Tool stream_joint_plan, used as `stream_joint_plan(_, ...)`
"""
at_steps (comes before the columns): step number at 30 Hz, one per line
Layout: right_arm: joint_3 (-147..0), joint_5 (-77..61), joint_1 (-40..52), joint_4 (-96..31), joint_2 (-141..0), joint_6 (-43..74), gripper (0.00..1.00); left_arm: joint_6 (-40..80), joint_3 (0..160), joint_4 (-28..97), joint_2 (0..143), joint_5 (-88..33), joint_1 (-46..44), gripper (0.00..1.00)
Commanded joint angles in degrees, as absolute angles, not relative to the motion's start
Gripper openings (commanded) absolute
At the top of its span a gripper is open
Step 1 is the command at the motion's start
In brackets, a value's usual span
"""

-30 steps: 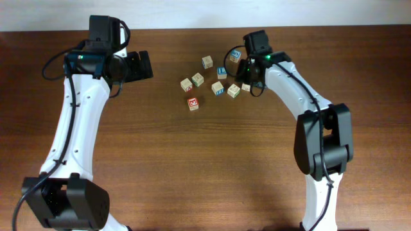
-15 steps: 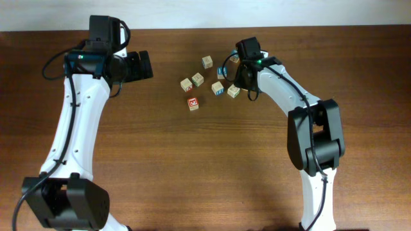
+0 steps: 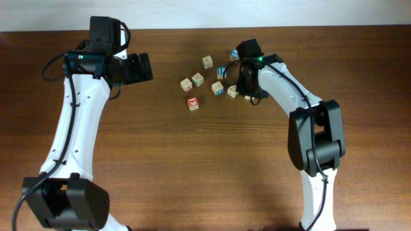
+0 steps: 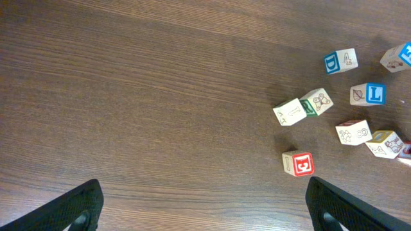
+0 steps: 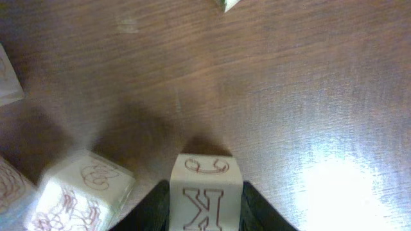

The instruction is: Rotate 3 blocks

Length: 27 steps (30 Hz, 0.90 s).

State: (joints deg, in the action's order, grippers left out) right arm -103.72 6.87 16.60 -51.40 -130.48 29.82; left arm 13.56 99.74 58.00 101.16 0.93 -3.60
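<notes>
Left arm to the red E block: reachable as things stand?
Probably yes. The left gripper is open over bare table, and the red E block sits at the cluster's near edge, nothing between. The right gripper grips the K block at the far side, out of the way.

A dark brown, wood-grained worktop (image 3: pixel 192 160) fills every view. A pale strip (image 3: pixel 192 13) runs along its far edge. Bright glare (image 5: pixel 334 192) lies on the wood.
</notes>
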Motion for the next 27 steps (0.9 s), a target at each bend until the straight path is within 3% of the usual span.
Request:
stream_joint_plan(1, -102.24, 0.36, 16.97, -58.33, -131.57, 26.20, 0.33, 14.50, 100.55, 58.30, 101.36, 1.52, -3.60, 0.99)
stream_joint_plan(8, -102.24, -1.96, 16.97, -72.01, -131.57, 19.64, 0.34, 14.48, 100.55, 57.69, 101.36, 1.54, -3.60, 0.99)
stream_joint_plan(14, -102.24, -1.96, 16.97, -74.70, -131.52, 16.25, 0.39, 14.44, 100.55, 57.65, 101.36, 1.54, -3.60, 0.99)
stream_joint_plan(23, -114.37, -2.00, 16.99, -77.45, -131.46, 12.97, 0.55, 13.17, 100.55, 57.52, 101.36, 1.52, -3.60, 0.99)
stream_joint_plan(27, -117.75, -1.98, 16.99, -69.93, -131.48, 6.15, 0.66, 13.19, 100.55, 57.52, 101.36, 1.52, -3.60, 0.99)
